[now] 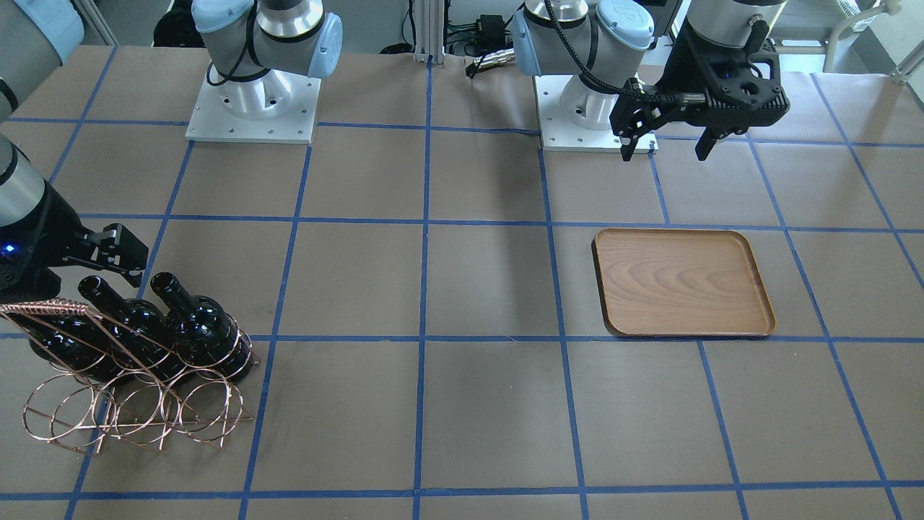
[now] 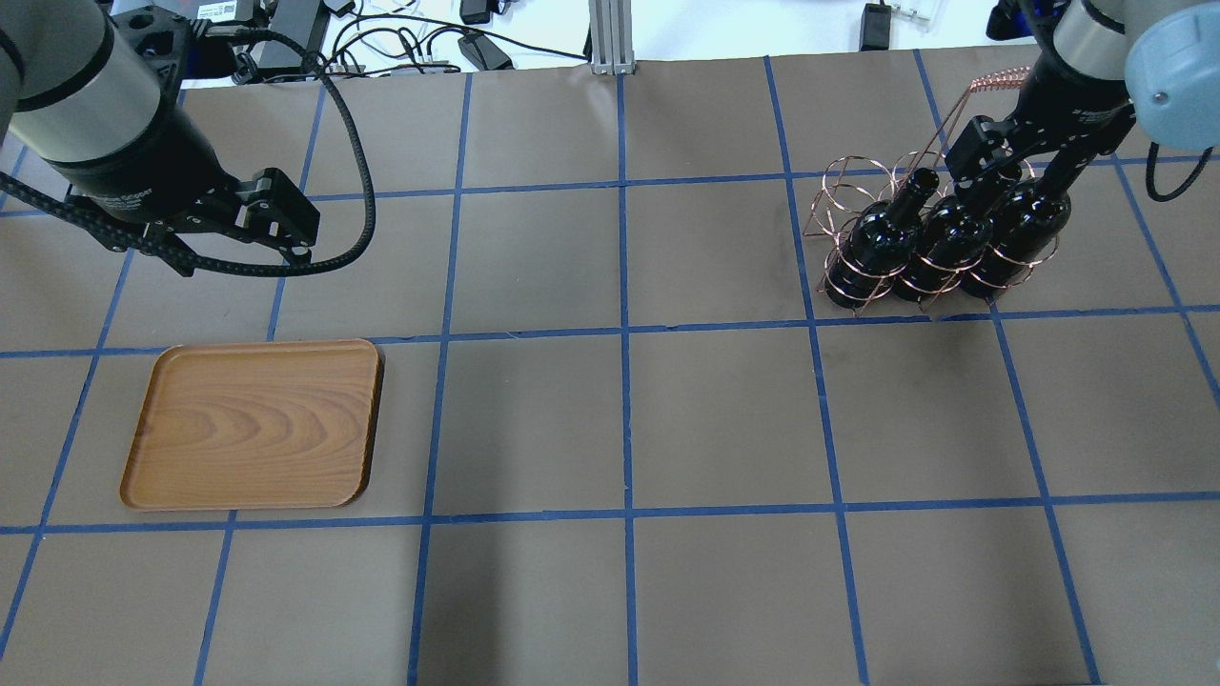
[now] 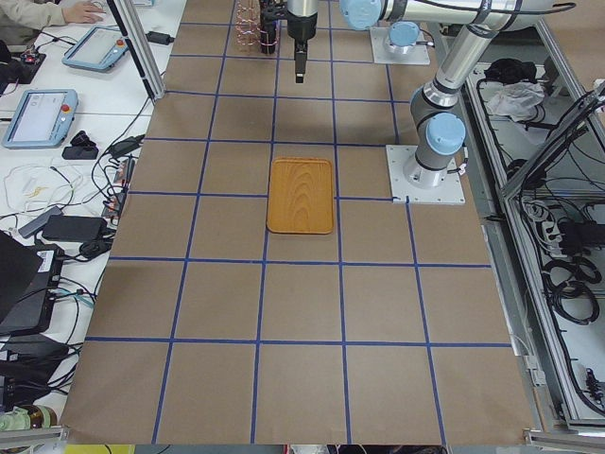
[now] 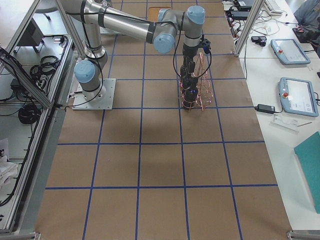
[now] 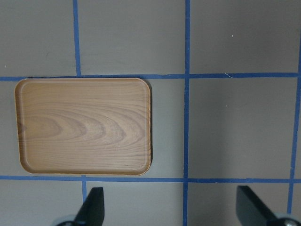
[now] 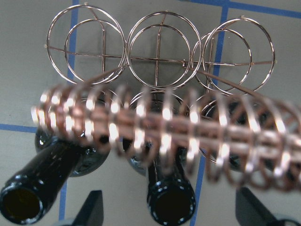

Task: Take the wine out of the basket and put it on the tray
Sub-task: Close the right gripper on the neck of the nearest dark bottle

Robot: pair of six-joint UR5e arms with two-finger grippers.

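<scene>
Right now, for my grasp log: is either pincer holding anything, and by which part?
Nothing is held. The left pincer is open and empty. The right pincer is open too, its fingers apart on either side of the neck of the middle wine bottle.

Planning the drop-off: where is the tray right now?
In the overhead view the tray lies flat on the table's left half, near the left gripper and far across from the basket on the right.

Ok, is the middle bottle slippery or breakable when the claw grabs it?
Probably slippery: the bottle is glossy, smooth glass. It's round, so it would likely roll if laid on the flat tray. Being glass, it could well break if dropped.
</scene>
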